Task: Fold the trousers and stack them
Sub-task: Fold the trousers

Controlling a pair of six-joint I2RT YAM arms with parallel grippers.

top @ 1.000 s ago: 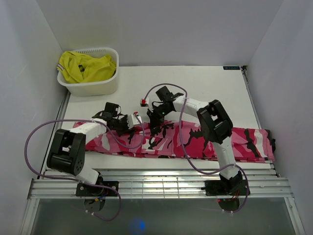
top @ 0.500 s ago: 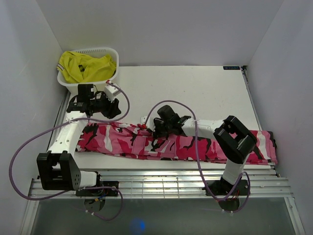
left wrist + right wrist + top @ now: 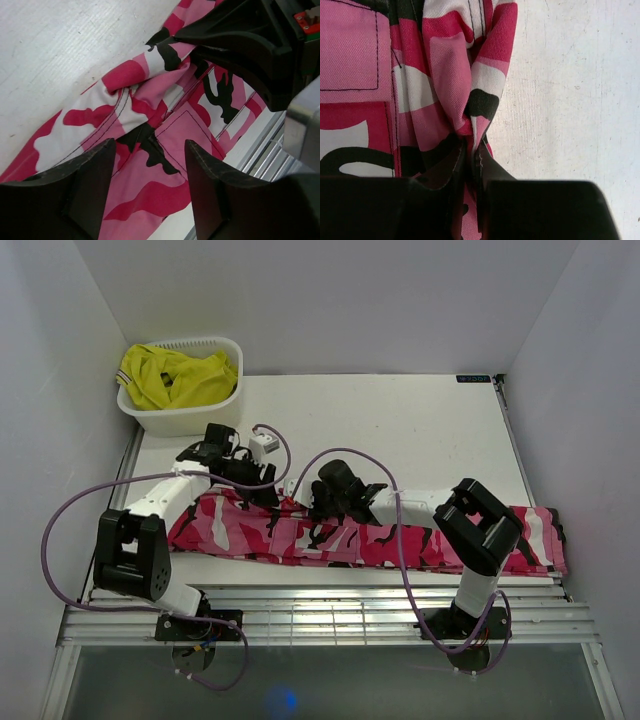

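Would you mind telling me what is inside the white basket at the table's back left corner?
A crumpled yellow garment fills the basket; whatever lies beneath it is covered.

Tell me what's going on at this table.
Two robot arms are working on the camouflage trousers, stretched along the near edge of the table. The right gripper is shut on a bunched fold at their far edge. The left gripper hovers open over the fabric beside it.
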